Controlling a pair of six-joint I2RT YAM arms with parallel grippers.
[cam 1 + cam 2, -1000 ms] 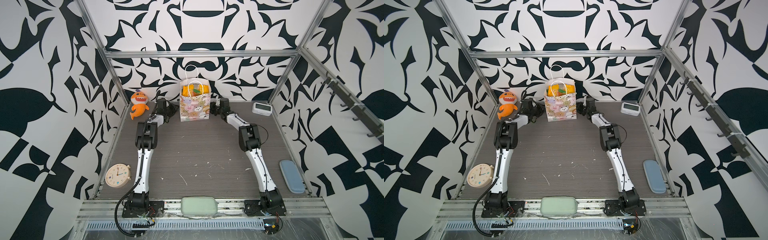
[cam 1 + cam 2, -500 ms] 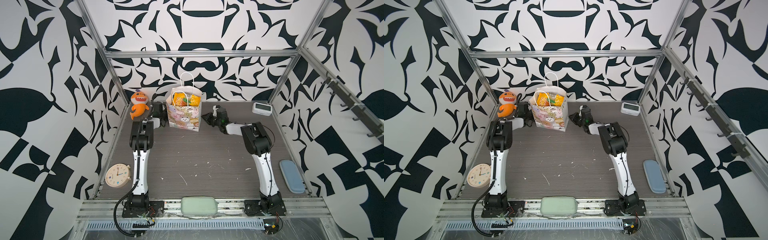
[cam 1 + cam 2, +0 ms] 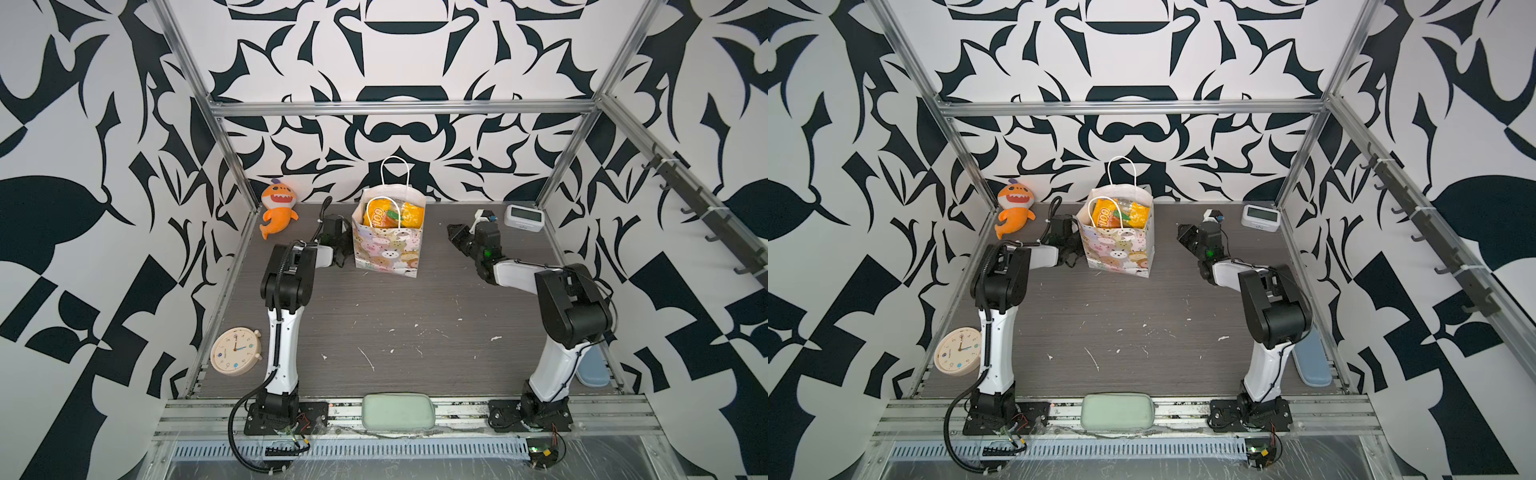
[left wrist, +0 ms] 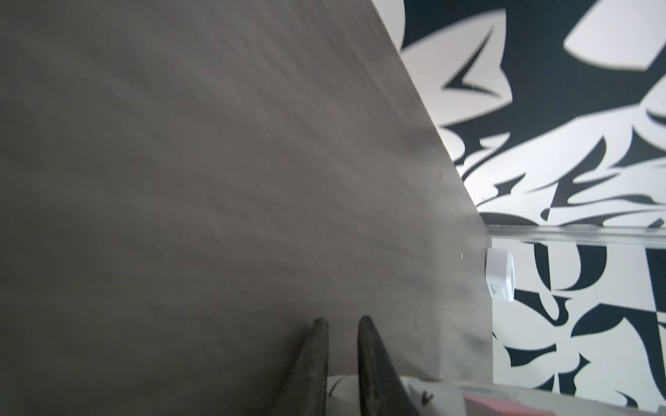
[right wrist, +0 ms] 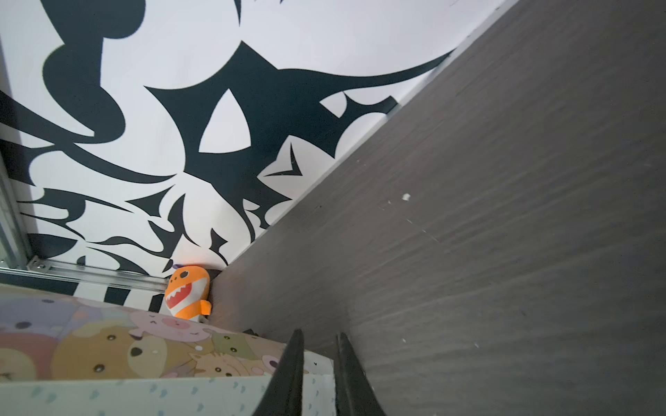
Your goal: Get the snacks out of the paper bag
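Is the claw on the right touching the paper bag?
Apart. In a top view the right gripper sits clear of the paper bag, with bare table showing between them.

Both top views are bright, evenly lit and sharp. The dark grey wood-grain tabletop point(image 3: 395, 316) carries only faint, soft shadows, and the black-and-white patterned walls point(image 3: 83, 208) splay outward with wide-angle stretch at the edges. Both wrist views are motion-smeared: the tabletop grain streaks, and the left claw point(image 4: 342, 320) and right claw point(image 5: 319, 333) look dark and soft-edged.
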